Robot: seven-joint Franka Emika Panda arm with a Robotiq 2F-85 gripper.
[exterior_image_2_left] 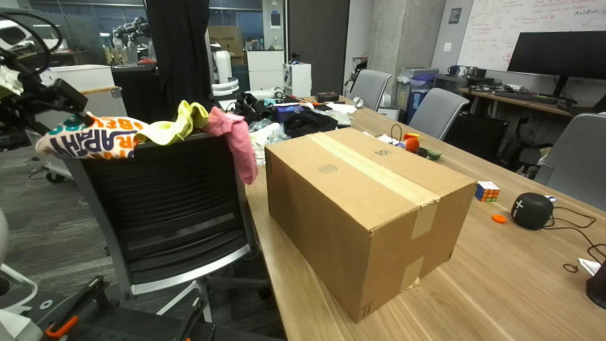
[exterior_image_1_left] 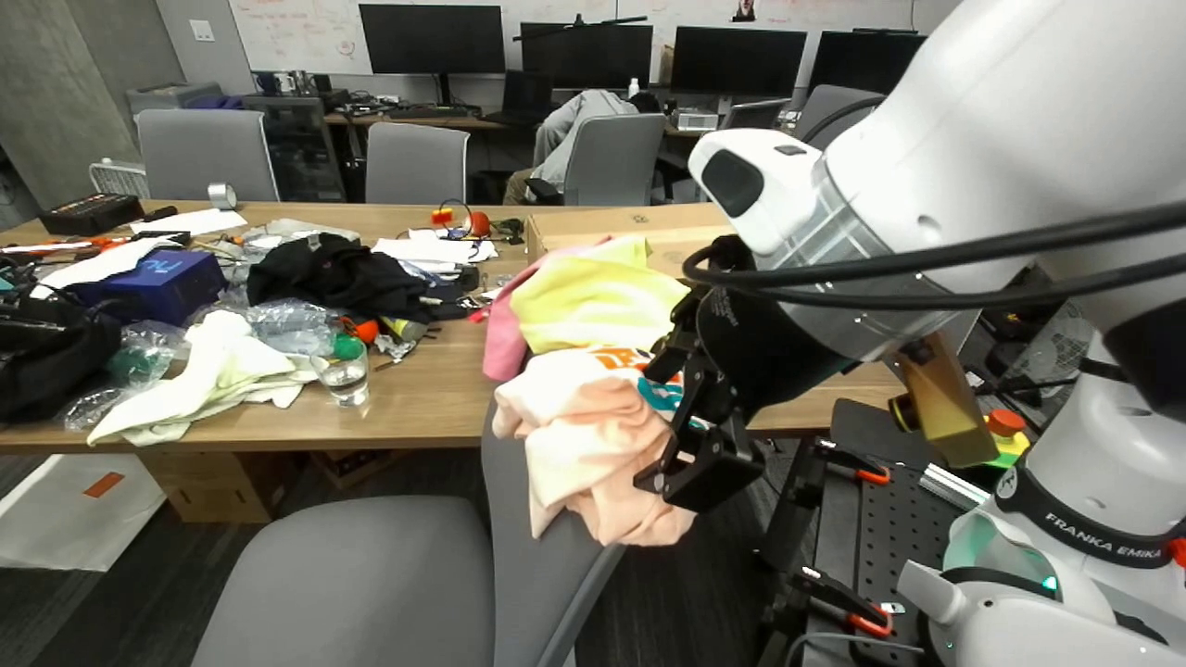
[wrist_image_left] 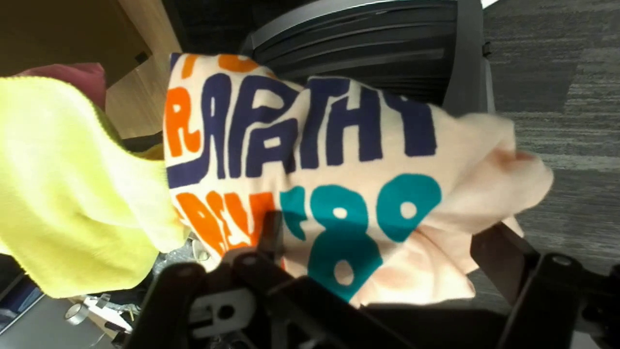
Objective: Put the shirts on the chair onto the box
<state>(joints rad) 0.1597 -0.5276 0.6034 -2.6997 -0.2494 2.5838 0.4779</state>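
Three shirts drape over the top of the grey chair [exterior_image_1_left: 343, 574]: peach-cream [exterior_image_1_left: 584, 454], yellow-green [exterior_image_1_left: 602, 301] and pink [exterior_image_1_left: 503, 338]. Colourful lettering covers the peach shirt [wrist_image_left: 310, 131] in the wrist view. My gripper [exterior_image_1_left: 653, 426] is at the peach shirt, on the chair back's rear side. Its fingers stand wide apart in the wrist view, one finger [wrist_image_left: 270, 232] over the lettering and one [wrist_image_left: 503, 259] by the cloth's far edge. Whether they touch the cloth I cannot tell. The closed brown box [exterior_image_2_left: 322, 189] sits on the table beside the chair, its top bare.
The wooden table [exterior_image_2_left: 502, 265] carries a glass of water [exterior_image_1_left: 346, 382], pale green cloth [exterior_image_1_left: 213, 371], black garments [exterior_image_1_left: 324, 273], a puzzle cube [exterior_image_2_left: 487, 191] and a round black speaker [exterior_image_2_left: 532, 210]. Black cables [exterior_image_1_left: 927, 278] loop along the arm.
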